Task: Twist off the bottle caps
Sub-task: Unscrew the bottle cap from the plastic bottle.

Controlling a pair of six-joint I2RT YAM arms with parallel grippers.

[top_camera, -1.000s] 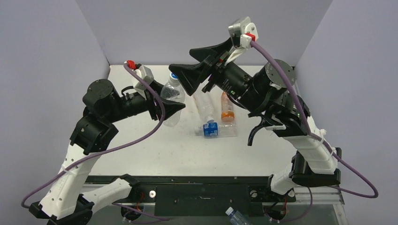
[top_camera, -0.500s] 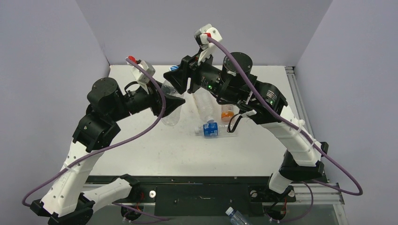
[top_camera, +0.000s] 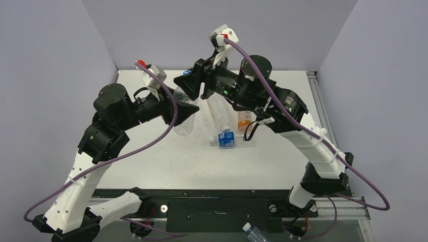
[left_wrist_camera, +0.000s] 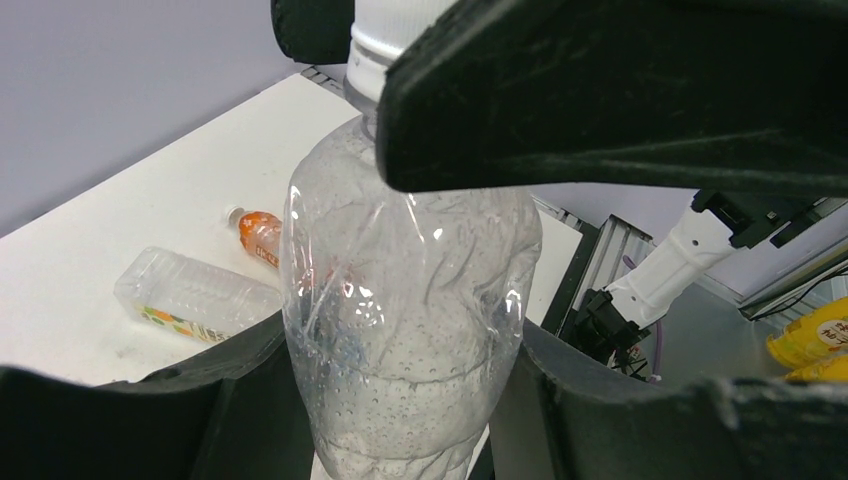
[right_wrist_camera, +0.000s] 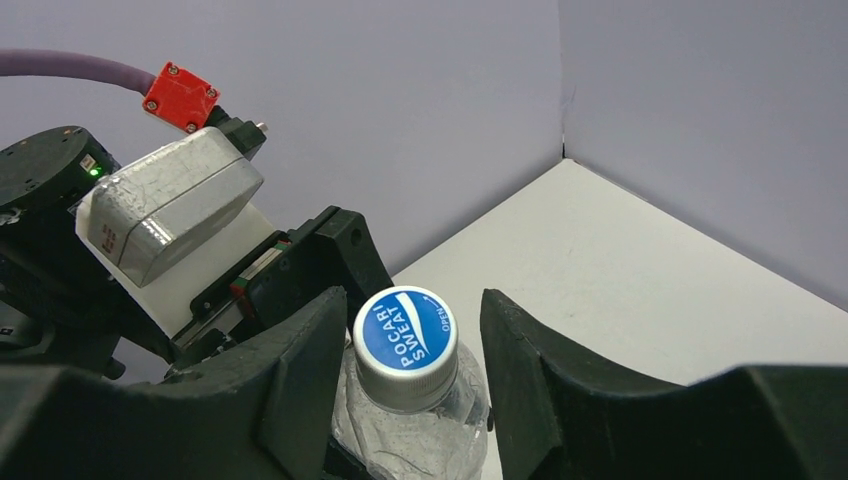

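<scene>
My left gripper [top_camera: 188, 114] is shut on a crumpled clear bottle [top_camera: 183, 107] and holds it upright above the table. It also shows in the left wrist view [left_wrist_camera: 405, 300], pinched between my left fingers [left_wrist_camera: 150, 420]. Its bottle cap [right_wrist_camera: 406, 342] is ridged white with a blue printed top. My right gripper [right_wrist_camera: 410, 350] is open. Its jaws stand on either side of the cap, the left one very close and the right one with a clear gap. In the top view my right gripper [top_camera: 188, 83] sits over the bottle's neck.
Three bottles lie on the white table [top_camera: 151, 156] right of centre: a clear one [top_camera: 219, 112], an orange one [top_camera: 244, 120] and a blue-labelled one [top_camera: 229, 138]. Another bottle [top_camera: 254, 233] lies below the table's front edge. Grey walls close in the back and sides.
My right arm has swung left and down from high over the middle, bringing its open jaws around the held bottle's cap. The left arm and bottle have hardly moved.
</scene>
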